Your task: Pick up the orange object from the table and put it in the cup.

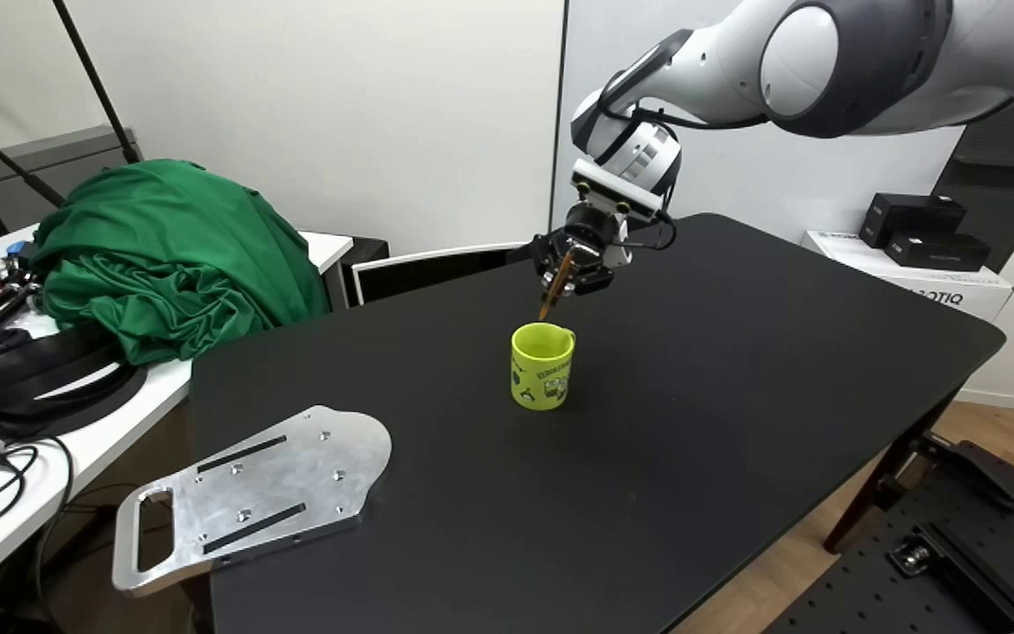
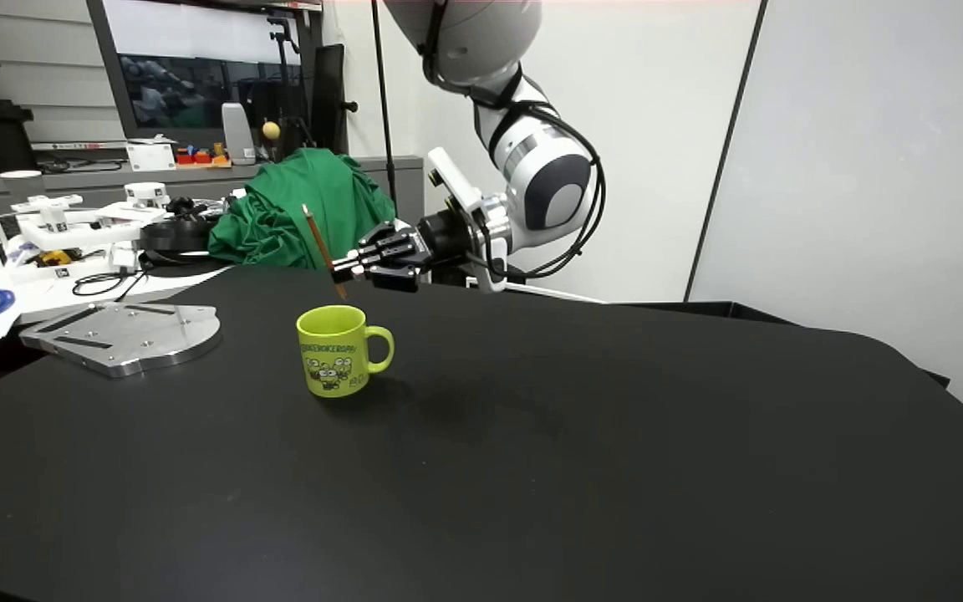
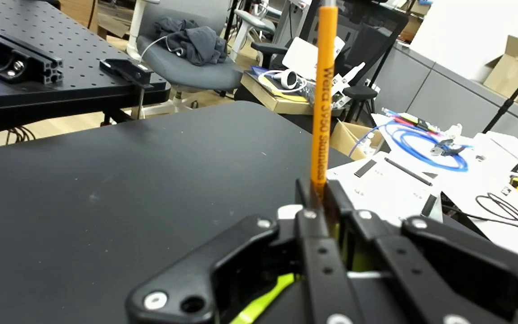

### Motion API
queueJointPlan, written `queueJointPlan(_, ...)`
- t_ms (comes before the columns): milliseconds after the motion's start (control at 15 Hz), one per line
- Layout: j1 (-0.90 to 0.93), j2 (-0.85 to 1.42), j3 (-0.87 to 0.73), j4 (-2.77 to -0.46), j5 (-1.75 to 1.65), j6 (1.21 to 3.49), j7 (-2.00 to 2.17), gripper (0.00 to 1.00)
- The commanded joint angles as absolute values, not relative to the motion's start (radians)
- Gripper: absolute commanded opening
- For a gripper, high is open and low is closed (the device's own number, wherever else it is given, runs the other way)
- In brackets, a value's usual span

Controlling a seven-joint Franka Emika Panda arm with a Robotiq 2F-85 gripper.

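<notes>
The orange stick is held by my gripper above the table, tilted, with its lower tip just above the cup's opening. The stick shows in both exterior views [image 1: 547, 304] [image 2: 316, 232] and stands up between the fingertips in the wrist view [image 3: 324, 99]. The lime cup [image 1: 542, 380] stands upright on the black table, and its handle shows in an exterior view [image 2: 333, 358]. Parts of it show behind the fingers in the wrist view [image 3: 262, 299]. My gripper [image 3: 320, 193] is shut on the stick, behind and above the cup in both exterior views [image 1: 560, 280] [image 2: 341, 269].
A silver metal plate [image 1: 296, 480] with a handle slot lies at the table's edge, also seen in an exterior view [image 2: 130, 330]. A green cloth heap [image 1: 172, 255] lies on a white side table. A perforated black bench [image 3: 74, 54] stands beyond the table [image 3: 128, 202].
</notes>
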State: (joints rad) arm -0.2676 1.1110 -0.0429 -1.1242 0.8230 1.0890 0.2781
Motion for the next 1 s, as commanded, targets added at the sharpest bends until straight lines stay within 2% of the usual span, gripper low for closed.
queueJointPlan(0, -0.261, 1.179, -0.033, -1.046, 0.853, 1.045, 0.347, 0.02)
queueJointPlan(600, -0.254, 1.249, -0.039, -1.015, 0.848, 1.052, 0.354, 0.02)
queueJointPlan(667, -0.253, 1.252, -0.040, -1.011, 0.846, 1.054, 0.354, 0.08)
queueJointPlan(733, -0.254, 1.255, -0.039, -1.005, 0.845, 1.051, 0.355, 0.34)
queueJointPlan(800, -0.255, 1.258, -0.039, -1.000, 0.844, 1.050, 0.356, 0.35)
queueJointPlan(933, -0.256, 1.259, -0.038, -0.994, 0.843, 1.047, 0.358, 0.47)
